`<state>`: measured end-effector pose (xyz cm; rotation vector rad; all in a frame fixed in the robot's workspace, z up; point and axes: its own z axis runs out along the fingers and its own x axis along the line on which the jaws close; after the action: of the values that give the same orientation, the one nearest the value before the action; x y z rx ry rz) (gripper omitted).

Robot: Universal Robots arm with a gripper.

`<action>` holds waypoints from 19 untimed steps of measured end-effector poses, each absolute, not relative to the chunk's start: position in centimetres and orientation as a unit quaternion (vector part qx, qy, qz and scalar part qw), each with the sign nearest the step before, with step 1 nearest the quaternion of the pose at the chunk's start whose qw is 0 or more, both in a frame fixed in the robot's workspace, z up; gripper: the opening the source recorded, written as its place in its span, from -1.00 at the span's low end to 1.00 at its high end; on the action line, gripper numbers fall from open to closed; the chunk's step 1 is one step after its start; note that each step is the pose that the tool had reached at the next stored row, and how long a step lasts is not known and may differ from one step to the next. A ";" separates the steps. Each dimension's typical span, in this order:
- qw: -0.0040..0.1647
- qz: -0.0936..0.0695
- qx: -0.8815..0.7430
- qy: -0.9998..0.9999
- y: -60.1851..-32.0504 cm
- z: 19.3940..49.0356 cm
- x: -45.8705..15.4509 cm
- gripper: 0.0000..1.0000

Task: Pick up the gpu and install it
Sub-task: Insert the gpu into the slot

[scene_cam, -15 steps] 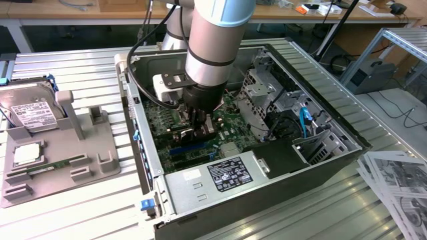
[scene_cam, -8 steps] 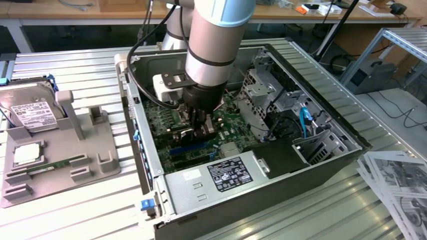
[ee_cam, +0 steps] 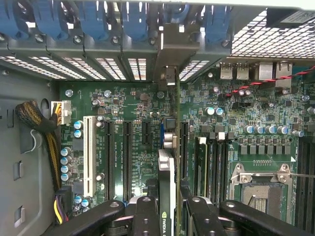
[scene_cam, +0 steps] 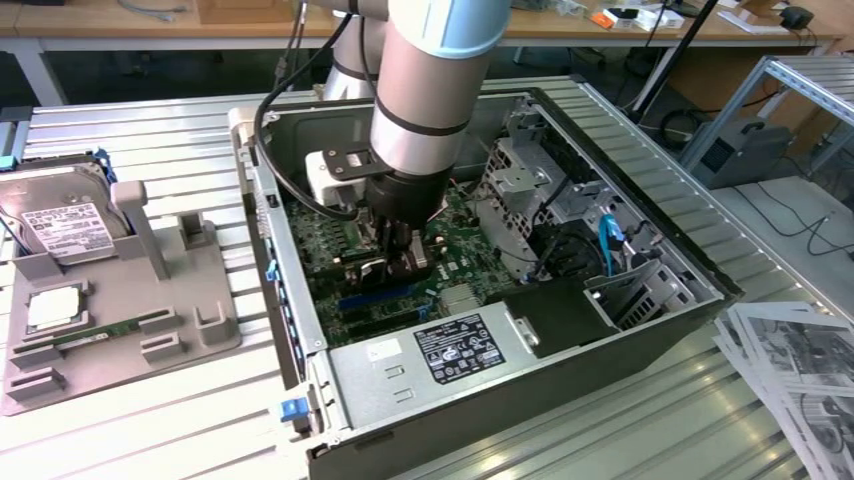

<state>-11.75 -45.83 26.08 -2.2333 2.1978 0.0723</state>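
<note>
My gripper (scene_cam: 390, 262) is down inside the open computer case (scene_cam: 274, 300), over the green motherboard (scene_cam: 461, 255). It is shut on the gpu (ee_cam: 166, 162), which the wrist view shows edge-on between the two black fingers (ee_cam: 147, 216). The card stands upright over the motherboard (ee_cam: 123, 103), running along the expansion slots (ee_cam: 127, 157). Its silver bracket end (ee_cam: 167, 46) reaches the case's rear wall among the slot covers. Whether the card's edge sits in a slot is hidden. In the exterior view, the gpu (scene_cam: 416, 258) shows as a dark and silver piece under the wrist.
A power supply (scene_cam: 447, 350) fills the case's near end and drive cages (scene_cam: 641, 290) line its side on the exterior view's right. The empty CPU socket (ee_cam: 261, 187) lies beside the card. A grey fixture (scene_cam: 134, 320) on the exterior view's left holds a hard drive (scene_cam: 60, 225) and memory stick (scene_cam: 100, 335). Papers (scene_cam: 787, 370) lie on the exterior view's right.
</note>
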 end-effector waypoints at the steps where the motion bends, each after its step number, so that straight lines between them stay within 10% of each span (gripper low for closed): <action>1: 0.004 0.023 -0.713 0.701 -45.8 26.1 -11.8 -0.47; 19: 0.004 0.023 -0.712 0.701 -45.8 26.0 -11.8 -0.47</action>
<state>-11.76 -45.83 26.03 -2.2325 2.1974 0.0722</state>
